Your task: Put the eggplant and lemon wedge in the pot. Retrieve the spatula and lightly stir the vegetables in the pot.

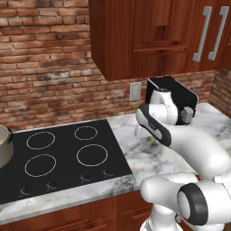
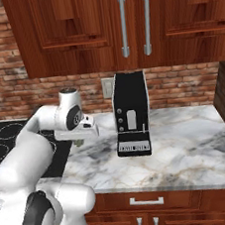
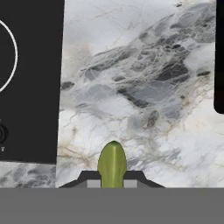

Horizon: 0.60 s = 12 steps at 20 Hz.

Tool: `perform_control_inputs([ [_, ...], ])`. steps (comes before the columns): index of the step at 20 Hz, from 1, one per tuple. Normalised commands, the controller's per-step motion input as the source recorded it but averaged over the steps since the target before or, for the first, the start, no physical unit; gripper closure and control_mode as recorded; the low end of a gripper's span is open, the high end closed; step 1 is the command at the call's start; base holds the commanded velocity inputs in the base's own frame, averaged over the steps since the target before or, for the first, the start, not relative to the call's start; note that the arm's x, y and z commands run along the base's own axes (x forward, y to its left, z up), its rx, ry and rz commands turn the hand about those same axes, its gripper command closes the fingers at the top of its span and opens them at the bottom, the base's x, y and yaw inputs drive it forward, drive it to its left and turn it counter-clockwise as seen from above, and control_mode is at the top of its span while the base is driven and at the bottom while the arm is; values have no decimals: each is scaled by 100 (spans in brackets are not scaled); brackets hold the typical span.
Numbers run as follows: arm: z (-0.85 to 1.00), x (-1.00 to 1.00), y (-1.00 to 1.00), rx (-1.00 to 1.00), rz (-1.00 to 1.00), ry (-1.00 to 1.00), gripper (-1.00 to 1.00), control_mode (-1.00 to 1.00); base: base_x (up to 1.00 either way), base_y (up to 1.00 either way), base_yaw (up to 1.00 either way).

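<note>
While the gripper (image 3: 112,183) hangs over the marble counter (image 3: 144,87), its fingertips are clamped on the lemon wedge (image 3: 112,164), yellow-green, sticking up between them. Wedge also peeks out under the hand, left base view (image 1: 154,139). Black cooktop (image 1: 63,155) just left of it. Pot (image 1: 4,144) at far left edge of cooktop. Coffee machine (image 2: 131,113) farther right.
</note>
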Motion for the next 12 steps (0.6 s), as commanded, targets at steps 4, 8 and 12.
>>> perform_control_inputs([
  [4,67,-98,0,0,0,0,100,-100,0,0,0],
  [8,78,-60,0,0,0,0,100,-100,0,0,0],
  [12,18,-17,0,0,0,-2,100,-100,0,0,0],
])
